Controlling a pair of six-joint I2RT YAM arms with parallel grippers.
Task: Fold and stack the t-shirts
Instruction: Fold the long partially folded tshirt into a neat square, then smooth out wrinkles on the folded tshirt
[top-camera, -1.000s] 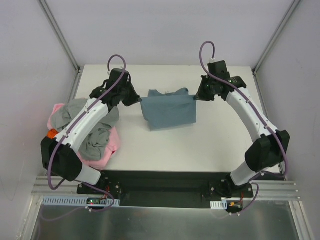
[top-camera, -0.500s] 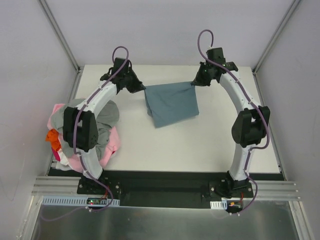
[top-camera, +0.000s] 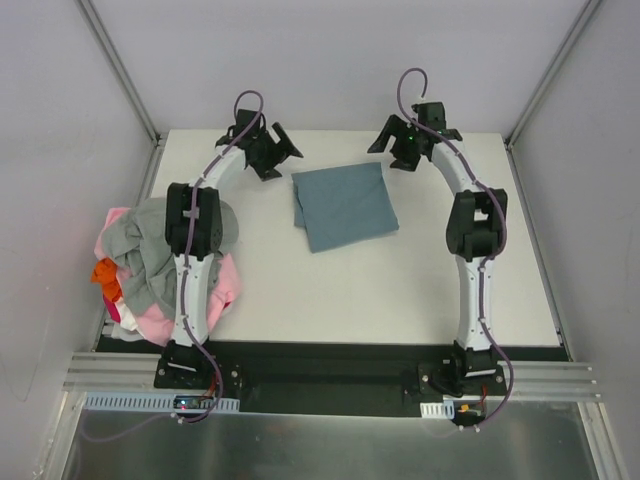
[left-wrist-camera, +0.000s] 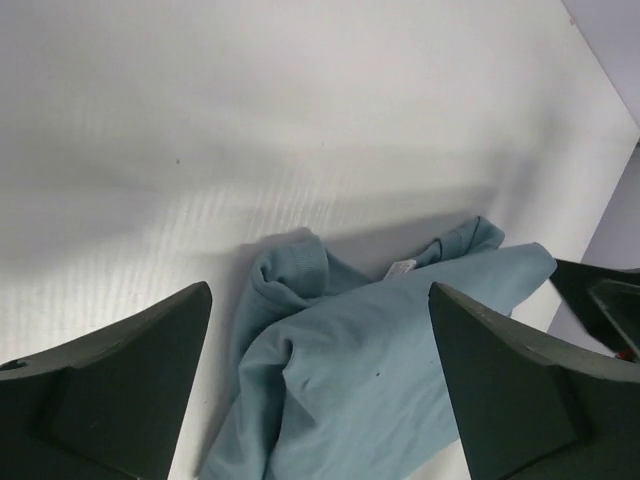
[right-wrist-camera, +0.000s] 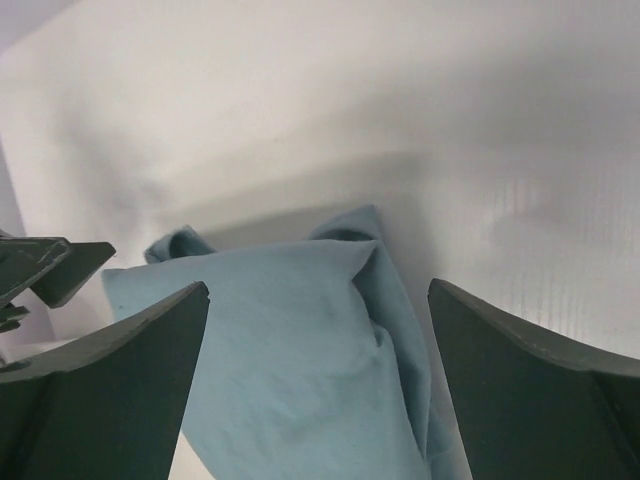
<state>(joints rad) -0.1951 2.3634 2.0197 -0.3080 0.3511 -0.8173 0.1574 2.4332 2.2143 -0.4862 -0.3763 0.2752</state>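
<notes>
"Left pincer (top-camera: 278, 160) and right pincer (top-camera: 392, 155) both gape wide, holding nothing. The slate-blue shirt (top-camera: 343, 205) lies folded between and just below them."

"Any risk?"

"A dropping finger could snag its bunched collar. The pile (top-camera: 150, 262), well in front of the left pincer, seems to overhang the tabletop (top-camera: 430, 290) edge. There's bare room in front of the right pincer."

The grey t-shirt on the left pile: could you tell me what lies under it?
A pink t-shirt shows beneath the grey t-shirt, with orange cloth at its left edge; whatever else it covers is hidden.
</notes>
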